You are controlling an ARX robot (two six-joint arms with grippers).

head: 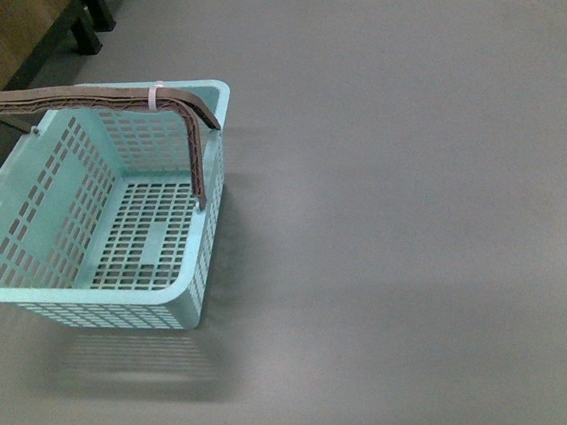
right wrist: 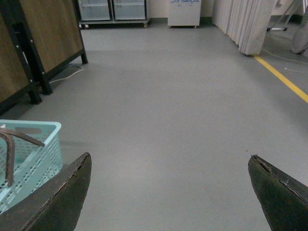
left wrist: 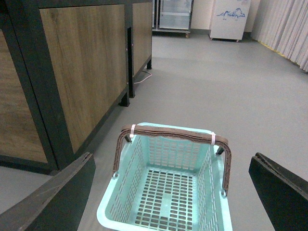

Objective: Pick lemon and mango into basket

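Grey smooth floor [head: 414,210] all round, no table. Wood-panel cabinets [left wrist: 91,62] on black frames along robot's left side. Glass-door cooler [left wrist: 174,14], white unit with blue print [left wrist: 231,19] and pale curtains [left wrist: 288,33] at far end. Yellow floor line [right wrist: 281,77] off to the right.

Basket [head: 80,292] on floor, front-left of robot, upright, just beside cabinet legs. Slotted floor and walls in plain sight from front and left wrist views. Both brown handles [head: 71,95] swung up and meeting over the middle, tied together by white zip ties [head: 155,94] near each corner.

Left gripper [left wrist: 171,155] released, fingers [left wrist: 57,197] spread wide, nothing between them, held above near end of basket [left wrist: 126,190] and not touching it.

Right gripper [right wrist: 169,155] likewise released, fingers [right wrist: 284,192] wide apart, over bare floor. Only a corner of basket [right wrist: 33,159] at edge of right wrist view, clear of the fingers.
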